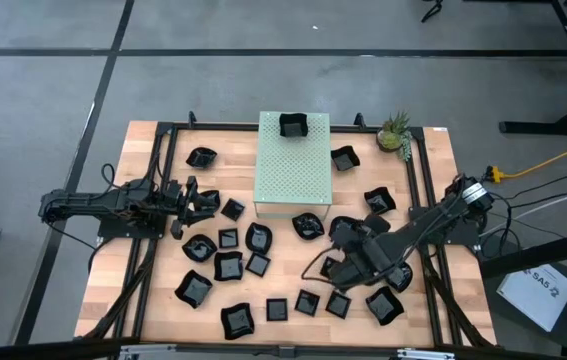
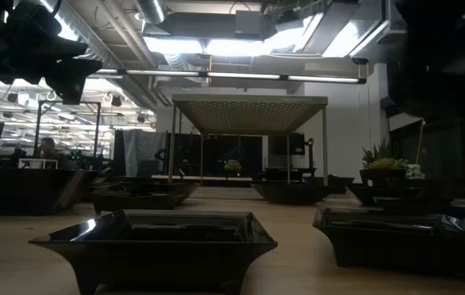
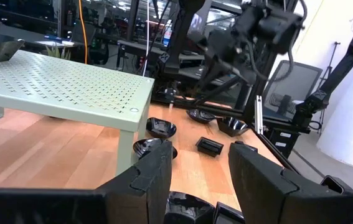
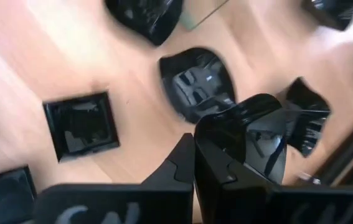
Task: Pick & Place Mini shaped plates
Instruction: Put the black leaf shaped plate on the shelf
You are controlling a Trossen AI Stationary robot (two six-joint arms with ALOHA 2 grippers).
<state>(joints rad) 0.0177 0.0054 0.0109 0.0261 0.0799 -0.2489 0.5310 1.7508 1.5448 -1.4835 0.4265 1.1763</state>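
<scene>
Many small glossy black plates lie scattered on the wooden table [image 1: 163, 300], some square [image 4: 83, 127], some wavy-rimmed [image 4: 198, 84]. My right gripper [image 4: 193, 146] hangs above the table's near right part [image 1: 348, 240], shut on one black plate [image 4: 257, 134]. My left gripper [image 3: 201, 180] stands open and level at the table's left side [image 1: 195, 203], nothing between its fingers. One plate [image 1: 293, 125] rests on the far end of the pale green box. My right gripper pinches the plate by its rim [image 4: 210, 130] between the two fingers. The fingers slant down from above. The plate sticks out to one side of the fingers, tilted and lifted clear of the table and of the plates below.
The pale green perforated box [image 1: 293, 170] stands on legs at the table's middle. A small spiky plant [image 1: 395, 132] sits at the far right. Black frame rails [image 1: 163, 170] run along both sides. Plates [image 2: 154, 238] crowd the near half, with bare wood near the left edge.
</scene>
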